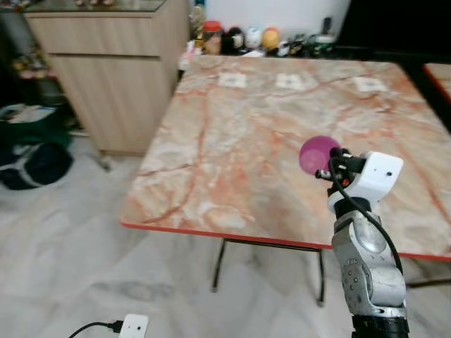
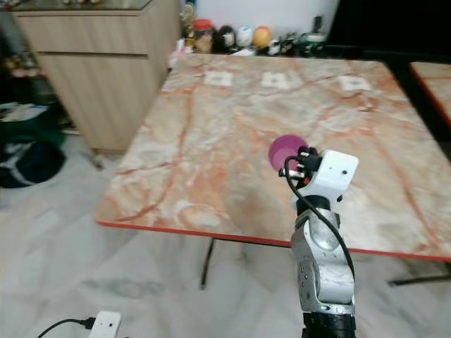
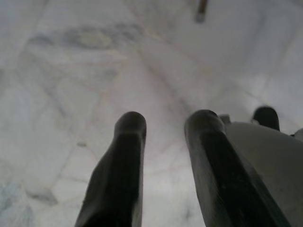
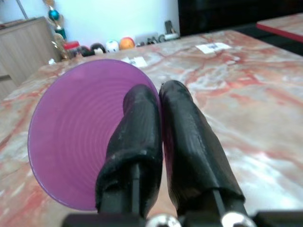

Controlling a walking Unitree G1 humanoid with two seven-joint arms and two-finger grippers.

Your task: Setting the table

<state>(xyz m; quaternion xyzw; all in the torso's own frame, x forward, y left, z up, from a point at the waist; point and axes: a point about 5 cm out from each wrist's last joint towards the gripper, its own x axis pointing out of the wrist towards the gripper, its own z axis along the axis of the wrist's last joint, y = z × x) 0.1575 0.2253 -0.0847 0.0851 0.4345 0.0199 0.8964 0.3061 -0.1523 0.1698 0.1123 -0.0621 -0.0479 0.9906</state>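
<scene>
A purple plastic bowl (image 1: 318, 153) hangs above the near right part of the marble table (image 1: 232, 141). My right gripper (image 4: 158, 101) is shut on the purple bowl's rim, one finger inside and one outside, and the bowl (image 4: 75, 132) is tilted on its side. The right arm (image 1: 366, 260) rises from below the table's front edge. My left gripper (image 3: 163, 125) hangs open over the pale floor, nothing between its fingers.
Three white paper slips (image 1: 290, 81) lie near the table's far edge. Small jars and round figures (image 1: 246, 39) line the back wall. A wooden cabinet (image 1: 113, 70) stands at the left, dark bags (image 1: 32, 151) beside it. The white camera housing on my left wrist is above the floor.
</scene>
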